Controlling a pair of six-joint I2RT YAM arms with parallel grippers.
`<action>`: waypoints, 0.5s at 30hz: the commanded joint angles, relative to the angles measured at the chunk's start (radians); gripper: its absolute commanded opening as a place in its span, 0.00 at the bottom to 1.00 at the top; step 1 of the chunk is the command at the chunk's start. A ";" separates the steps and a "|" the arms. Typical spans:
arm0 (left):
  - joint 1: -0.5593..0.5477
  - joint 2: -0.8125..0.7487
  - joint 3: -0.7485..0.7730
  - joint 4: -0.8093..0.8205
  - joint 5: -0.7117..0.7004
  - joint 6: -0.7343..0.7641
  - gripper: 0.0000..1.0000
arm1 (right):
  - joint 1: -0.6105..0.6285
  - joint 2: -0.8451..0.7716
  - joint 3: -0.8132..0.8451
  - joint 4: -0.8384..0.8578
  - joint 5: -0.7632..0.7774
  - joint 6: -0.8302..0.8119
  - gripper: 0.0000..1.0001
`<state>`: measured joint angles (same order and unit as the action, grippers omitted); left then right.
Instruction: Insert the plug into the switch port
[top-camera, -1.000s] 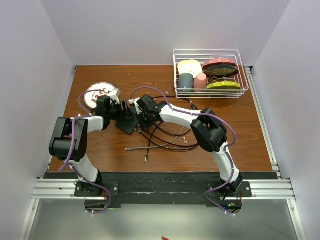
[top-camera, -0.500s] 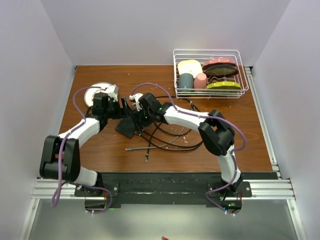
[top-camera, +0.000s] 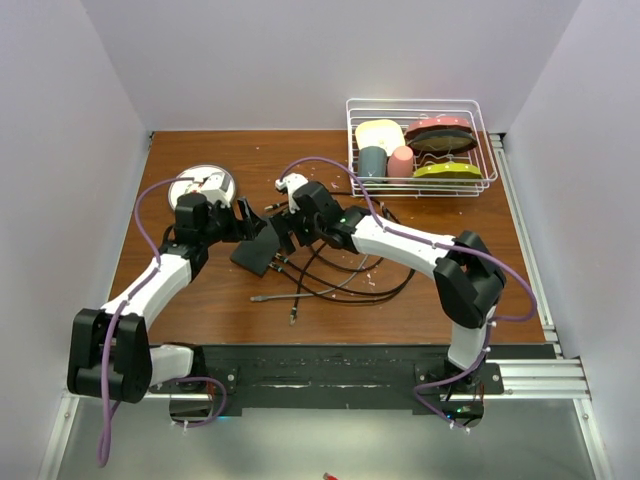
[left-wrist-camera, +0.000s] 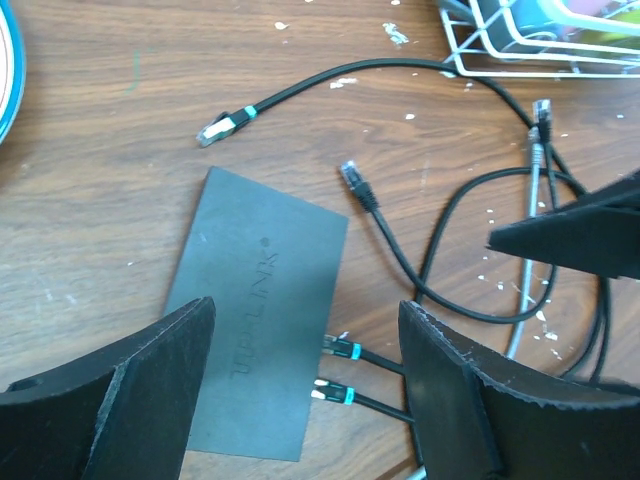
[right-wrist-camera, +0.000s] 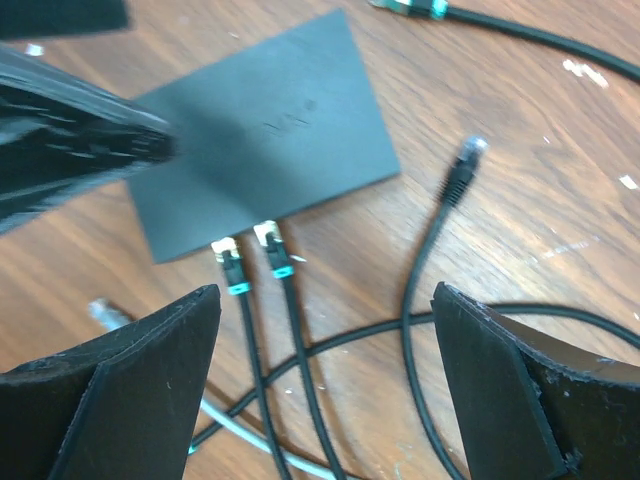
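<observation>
Switch (left-wrist-camera: 260, 320), flat black box, mid-surface (top-camera: 450, 270) between the arms, two plugs (right-wrist-camera: 245, 260) seated along its right edge; left gripper (left-wrist-camera: 305, 310) and right gripper (right-wrist-camera: 325, 295) both wide, empty, hovering over it; probable next move: grasp the loose plug (left-wrist-camera: 350, 172) just right.

A brown wooden table (top-camera: 480, 270) fills the enclosure, shut in by plain white walls (top-camera: 320, 60) on three sides. Small white specks (left-wrist-camera: 397, 36) lie scattered over its surface. At the far left sits a round white plate (top-camera: 186, 186) with red markings on its face, partly covered from above. At the far right corner stands a white wire rack (top-camera: 415, 100) holding crockery: a pale yellow plate (top-camera: 379, 132), a grey-blue cup (top-camera: 371, 162) and a pink cup (top-camera: 400, 161) side by side, a dark bowl with a reddish rim (top-camera: 440, 134), and a yellow-green dish (top-camera: 447, 170) lying flat at the rack's near right. Along the table's near edge runs a black strip – and beyond it an aluminium rail (top-camera: 320, 378).
</observation>
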<state>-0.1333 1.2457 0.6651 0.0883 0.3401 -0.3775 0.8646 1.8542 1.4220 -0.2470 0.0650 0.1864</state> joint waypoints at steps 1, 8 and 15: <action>-0.005 -0.026 0.002 0.056 0.048 -0.017 0.79 | -0.004 -0.001 -0.014 0.034 0.097 0.016 0.88; -0.005 -0.022 -0.012 0.088 0.066 -0.021 0.79 | -0.021 0.088 0.018 0.066 0.145 0.039 0.81; -0.005 -0.003 -0.030 0.110 0.077 -0.020 0.79 | -0.033 0.192 0.075 0.043 0.191 0.056 0.57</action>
<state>-0.1333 1.2438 0.6502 0.1352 0.3904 -0.3836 0.8387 2.0201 1.4292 -0.2161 0.1978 0.2184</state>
